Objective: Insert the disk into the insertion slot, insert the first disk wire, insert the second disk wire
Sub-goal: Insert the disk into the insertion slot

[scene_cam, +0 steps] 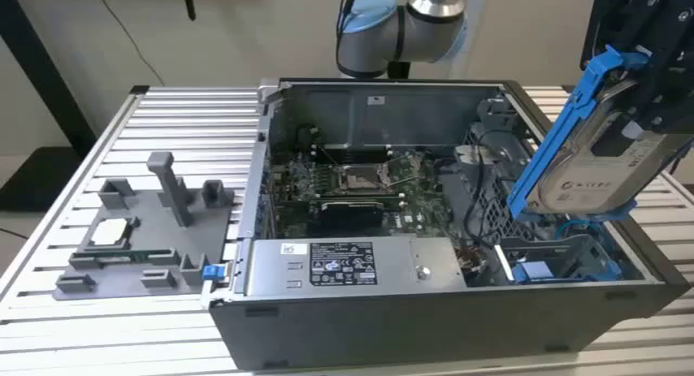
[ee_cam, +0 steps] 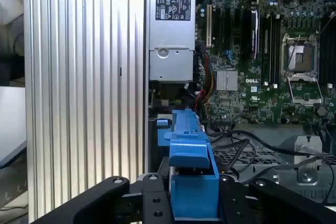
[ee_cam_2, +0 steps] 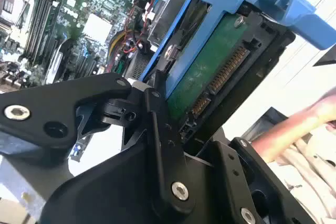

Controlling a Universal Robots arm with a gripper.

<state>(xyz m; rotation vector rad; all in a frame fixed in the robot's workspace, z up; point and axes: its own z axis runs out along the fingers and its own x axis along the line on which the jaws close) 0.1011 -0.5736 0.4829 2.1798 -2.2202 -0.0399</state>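
Note:
My gripper [scene_cam: 642, 108] hangs over the exterior view's right end of the open computer case [scene_cam: 434, 319], shut on the disk [scene_cam: 594, 171]. The disk is a silver drive with a white label in a bright blue carrier frame [scene_cam: 564, 124], held tilted on edge. In the second wrist view its green circuit side [ee_cam_2: 210, 72] sits between my black fingers [ee_cam_2: 157, 114]. In the first wrist view the blue carrier [ee_cam: 191, 161] stands up from my gripper [ee_cam: 194, 195]. Directly below it is the insertion slot [scene_cam: 564, 261], a grey bay with blue tabs. Black and blue cables [scene_cam: 483, 201] lie beside it; I cannot tell which are the disk wires.
The grey labelled power-supply box [scene_cam: 347, 266] lies along the case's near wall, with the motherboard [scene_cam: 347, 185] behind it. A grey fixture [scene_cam: 141, 230] holding small parts stands on the slatted aluminium table [scene_cam: 184, 124]. A person's hand [ee_cam_2: 304, 124] shows in the second wrist view.

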